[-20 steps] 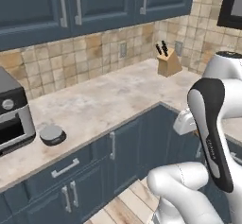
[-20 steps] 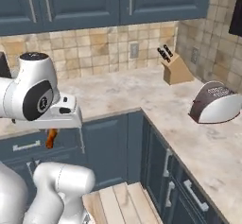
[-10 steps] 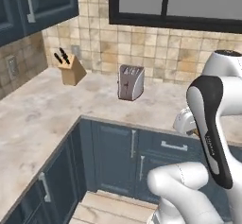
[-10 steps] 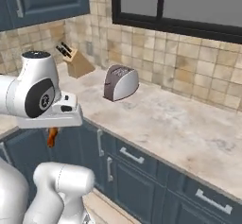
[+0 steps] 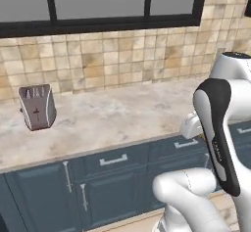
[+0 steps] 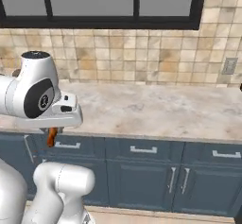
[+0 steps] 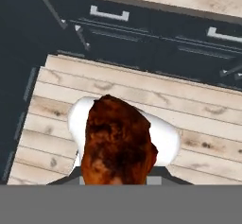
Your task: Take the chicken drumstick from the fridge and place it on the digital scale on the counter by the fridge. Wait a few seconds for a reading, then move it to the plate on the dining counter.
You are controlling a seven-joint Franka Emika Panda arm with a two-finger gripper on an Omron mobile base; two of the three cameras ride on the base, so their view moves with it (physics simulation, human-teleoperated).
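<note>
My gripper (image 6: 52, 132) hangs under the white hand, in front of the dark blue cabinet fronts, shut on the chicken drumstick (image 6: 51, 137). Only a small orange-brown piece of it shows below the hand there. In the hand view the chicken drumstick (image 7: 118, 145) sits close to the camera as a dark orange-brown lump that covers the fingertips, with wooden floor far below it. The fridge, the digital scale, the plate and the dining counter are out of view.
A beige marbled worktop (image 5: 122, 113) runs under a dark-framed window with a tan tiled backsplash. A grey toaster (image 5: 37, 107) stands at its left end. Dark blue cabinets (image 6: 142, 171) with handles sit below, and a wall outlet (image 6: 230, 66) at the right. The floor is pale wooden planks (image 7: 142, 100).
The whole picture has swung as the base turned: the toaster oven, then the knife block left the views, and the toaster slid left. The drumstick stays in my gripper.
</note>
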